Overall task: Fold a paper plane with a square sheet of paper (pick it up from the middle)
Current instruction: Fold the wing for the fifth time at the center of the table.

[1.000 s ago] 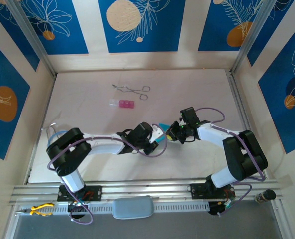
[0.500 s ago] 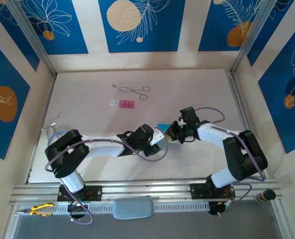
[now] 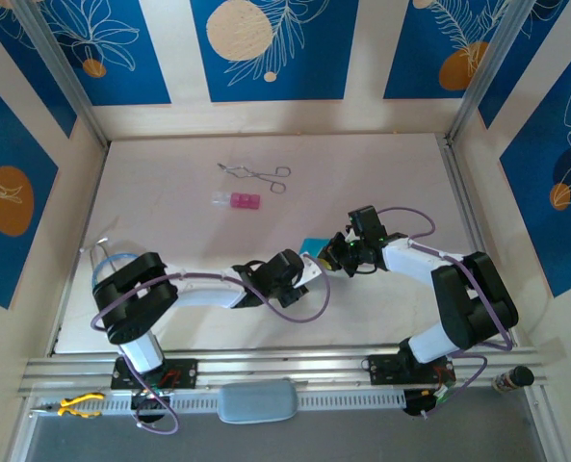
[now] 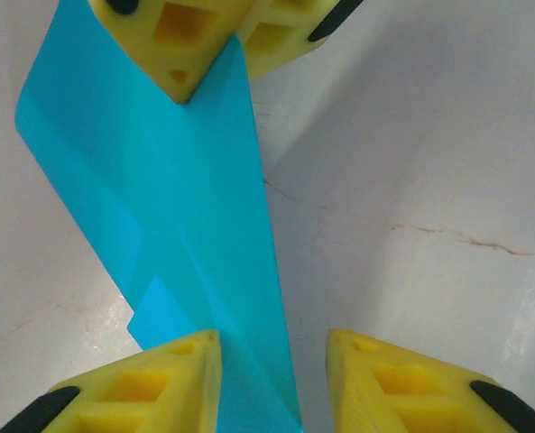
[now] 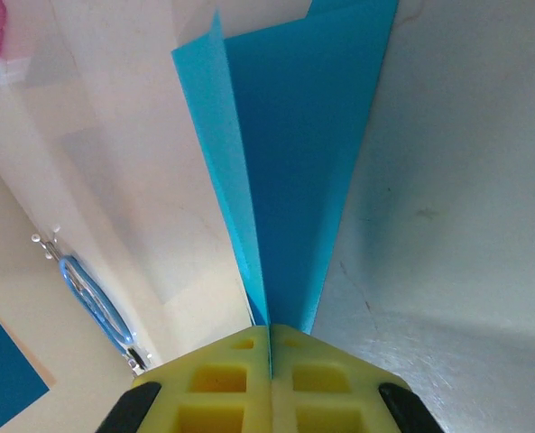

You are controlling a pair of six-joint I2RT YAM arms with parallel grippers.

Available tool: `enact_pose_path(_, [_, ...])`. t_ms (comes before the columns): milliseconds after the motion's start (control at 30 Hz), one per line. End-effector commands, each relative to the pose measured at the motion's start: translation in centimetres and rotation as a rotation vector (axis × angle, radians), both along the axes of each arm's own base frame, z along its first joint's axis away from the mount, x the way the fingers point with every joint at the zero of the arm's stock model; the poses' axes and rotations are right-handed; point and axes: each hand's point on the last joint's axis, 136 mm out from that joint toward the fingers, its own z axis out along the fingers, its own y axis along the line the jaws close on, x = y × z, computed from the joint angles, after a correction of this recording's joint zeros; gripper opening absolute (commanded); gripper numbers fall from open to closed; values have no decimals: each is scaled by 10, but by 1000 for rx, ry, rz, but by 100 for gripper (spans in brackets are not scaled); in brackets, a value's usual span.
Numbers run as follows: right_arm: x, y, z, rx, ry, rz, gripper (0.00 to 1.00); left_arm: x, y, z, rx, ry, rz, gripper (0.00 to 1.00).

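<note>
Left arm (image 3: pixel 208 286) and right arm (image 3: pixel 415 258): white links, chunky black joint housings, and a thin purple cable (image 3: pixel 302 319) looping loose off each. Both have black bases bolted to a metal rail. Left gripper (image 4: pixel 272 356) and right gripper (image 5: pixel 270 336): yellow moulded wedge fingers (image 4: pixel 402 388) with square recesses and black patches at the outer edges.

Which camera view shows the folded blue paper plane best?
The left wrist view: a long stretch of the paper plane, creases clear. The right wrist view shows two layers of it fanning out of the shut right gripper. In the top view it is a small cyan patch.
</note>
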Motion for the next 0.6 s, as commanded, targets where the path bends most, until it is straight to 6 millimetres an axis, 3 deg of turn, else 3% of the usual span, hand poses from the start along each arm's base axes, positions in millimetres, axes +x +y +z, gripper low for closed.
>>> enact_pose_path(0, [-4,4,5,32,5,13,3,3,-6,7,-6,-25,2,36])
enact_pose_path(233, [-5,4,5,32,7,14,3,3,-10,8,-38,-22,5,36])
enact_pose_path(567, [-6,4,4,32,11,18,3,4,-8,5,-32,-28,13,22])
